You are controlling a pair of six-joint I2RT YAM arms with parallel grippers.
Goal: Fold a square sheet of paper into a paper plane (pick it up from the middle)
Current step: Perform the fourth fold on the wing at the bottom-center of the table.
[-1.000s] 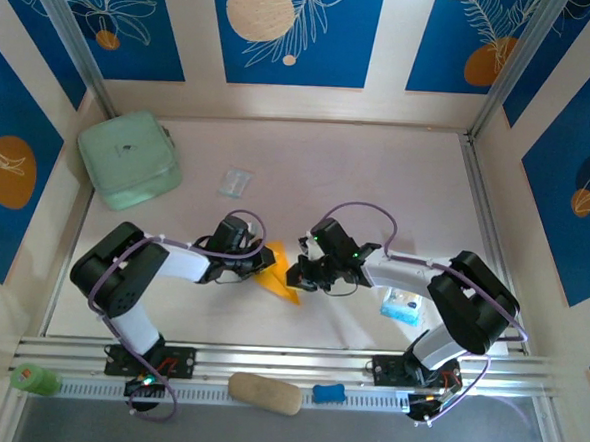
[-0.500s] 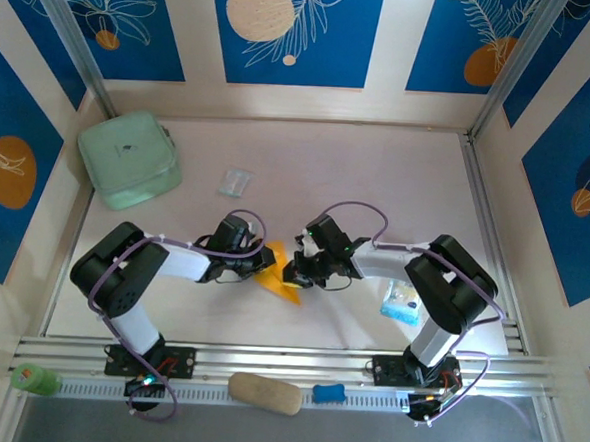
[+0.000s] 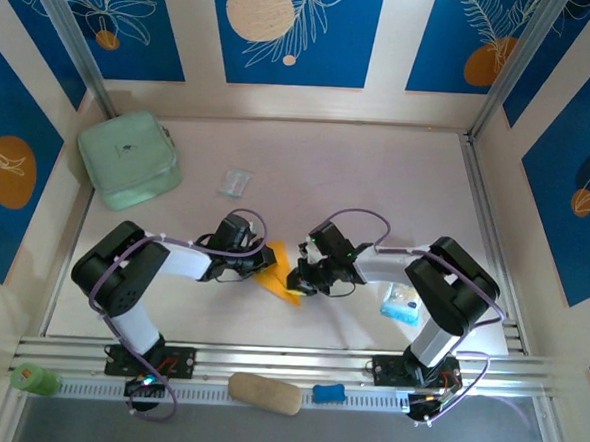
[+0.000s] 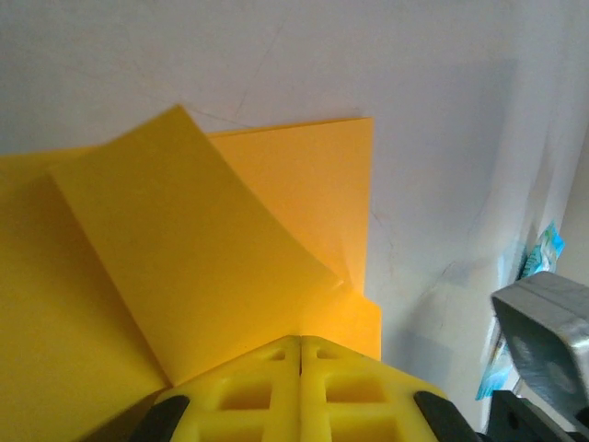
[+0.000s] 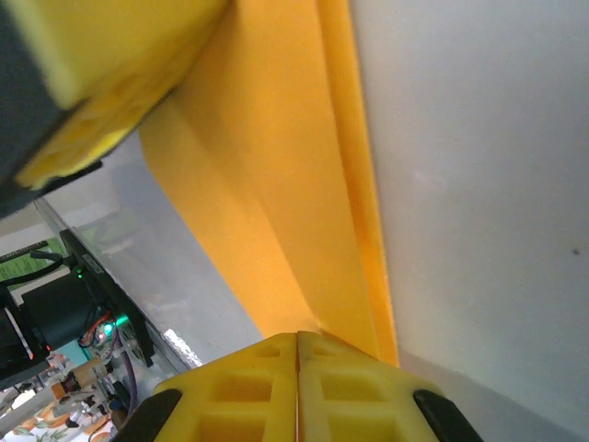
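On the surface [image 3: 397, 187]: 1 folded orange-yellow paper sheet [image 3: 287, 289]; 2 claws, left claw [image 3: 258, 266] & right claw [image 3: 297, 278], either side of it. Beyond the sheet: 1 mint-green pouch [image 3: 129, 158], 1 clear wrapper [image 3: 234, 182]. Right of it: 1 blue-white packet [image 3: 402, 306]. Nearer than it: 1 tan lump [image 3: 264, 392], 1 small blue item [image 3: 329, 392], 1 green item [image 3: 33, 378].

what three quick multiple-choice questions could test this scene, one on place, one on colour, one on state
1. Where does the mint-green pouch lie? A far left corner; B near right edge; C centre of the table.
2. What colour is the square sheet of paper? A white; B orange-yellow; C blue.
3. How is the left gripper? A wide open; B holding the pouch; C shut.
Answers: A, it sits far back on the left; B, both wrist views show orange-yellow; C, its fingers meet with no gap.
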